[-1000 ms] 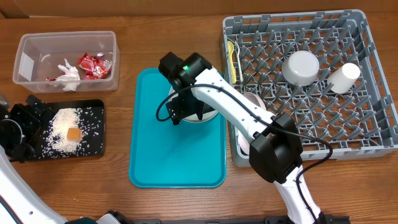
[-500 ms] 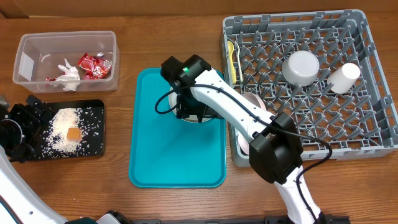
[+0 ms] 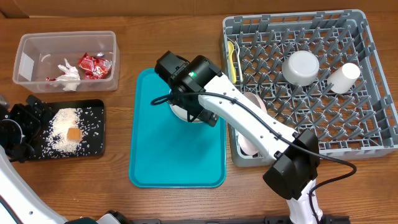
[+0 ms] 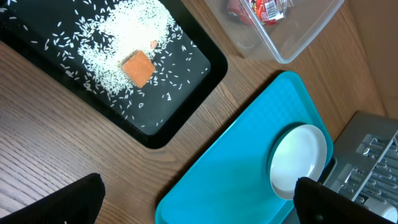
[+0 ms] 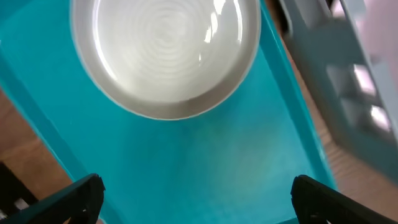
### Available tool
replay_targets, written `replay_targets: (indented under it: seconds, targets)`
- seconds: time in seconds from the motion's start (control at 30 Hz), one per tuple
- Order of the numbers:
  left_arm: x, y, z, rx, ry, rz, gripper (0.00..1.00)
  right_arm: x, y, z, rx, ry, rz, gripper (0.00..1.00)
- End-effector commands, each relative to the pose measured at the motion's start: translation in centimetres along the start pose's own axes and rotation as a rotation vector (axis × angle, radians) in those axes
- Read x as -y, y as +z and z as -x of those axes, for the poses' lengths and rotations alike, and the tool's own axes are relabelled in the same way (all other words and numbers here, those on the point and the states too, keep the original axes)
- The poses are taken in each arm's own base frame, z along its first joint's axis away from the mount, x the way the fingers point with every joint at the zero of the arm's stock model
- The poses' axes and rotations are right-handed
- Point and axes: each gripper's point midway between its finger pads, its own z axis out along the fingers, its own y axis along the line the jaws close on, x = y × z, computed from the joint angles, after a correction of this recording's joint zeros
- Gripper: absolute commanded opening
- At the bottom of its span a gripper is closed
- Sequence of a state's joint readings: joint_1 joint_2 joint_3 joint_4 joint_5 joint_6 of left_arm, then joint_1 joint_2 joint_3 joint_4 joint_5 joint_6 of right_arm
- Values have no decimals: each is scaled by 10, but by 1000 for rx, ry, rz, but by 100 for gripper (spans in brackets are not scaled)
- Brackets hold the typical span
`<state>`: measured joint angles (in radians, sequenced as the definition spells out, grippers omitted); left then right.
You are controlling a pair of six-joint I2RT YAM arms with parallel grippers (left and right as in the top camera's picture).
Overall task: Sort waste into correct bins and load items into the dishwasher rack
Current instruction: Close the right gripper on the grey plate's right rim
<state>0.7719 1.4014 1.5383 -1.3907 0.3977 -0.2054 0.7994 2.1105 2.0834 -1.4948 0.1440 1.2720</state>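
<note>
I see a white plate (image 5: 165,53) with faint concentric rings on the teal tray (image 3: 174,155), over a brown wood-grain table (image 3: 124,62). At left, white rice (image 3: 61,121) speckles the black tray (image 3: 93,151) around an orange cube (image 3: 74,134). The clear tub (image 3: 25,62) farther back shows a shiny red wrapper (image 3: 93,65) and a white napkin (image 3: 67,73), and at right the rack (image 3: 280,37) is a grey grid.

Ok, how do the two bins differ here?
The tub is clear with tall walls; the black tray is opaque and shallow. The tub holds the red wrapper and napkin; the black tray holds rice and an orange cube. Both are rectangular and sit left of the teal tray.
</note>
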Motion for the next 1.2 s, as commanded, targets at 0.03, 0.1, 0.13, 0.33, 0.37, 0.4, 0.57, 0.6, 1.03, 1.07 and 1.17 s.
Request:
replay_targets:
  seconds: [0.03,0.1,0.13,0.33,0.37,0.4,0.57,0.6,1.03,1.07,1.17]
  targets:
    - [4,2,-3,-11,29,-18,100,9,8,-3,17,268,-38,100]
    - [4,2,-3,-11,29,-18,100,16,16,-4,27,329,-70,100]
    - [4,2,-3,-11,29,-18,100,19,21,-5,27,347,-80,100]
    - [4,2,-3,-11,29,-18,100,8,58,-17,-29,373,-39,100]
    - [4,2,-3,-11,29,-18,100,6,63,-18,-28,375,-28,100]
    - [4,2,-3,-11,29,-18,100,4,70,-18,-28,376,-16,100]
    - [4,2,-3,-11,29,-18,100,3,90,-18,-45,433,6,100]
    - [4,2,-3,-11,29,-18,100,5,92,-18,-45,460,-3,100]
    - [4,2,-3,-11,29,-18,100,15,114,-9,-5,526,-57,95]
    - [4,2,-3,-11,29,-18,100,16,115,-9,-8,529,-62,95]
    - [4,2,-3,-11,29,-18,100,18,121,-8,-15,533,-79,95]
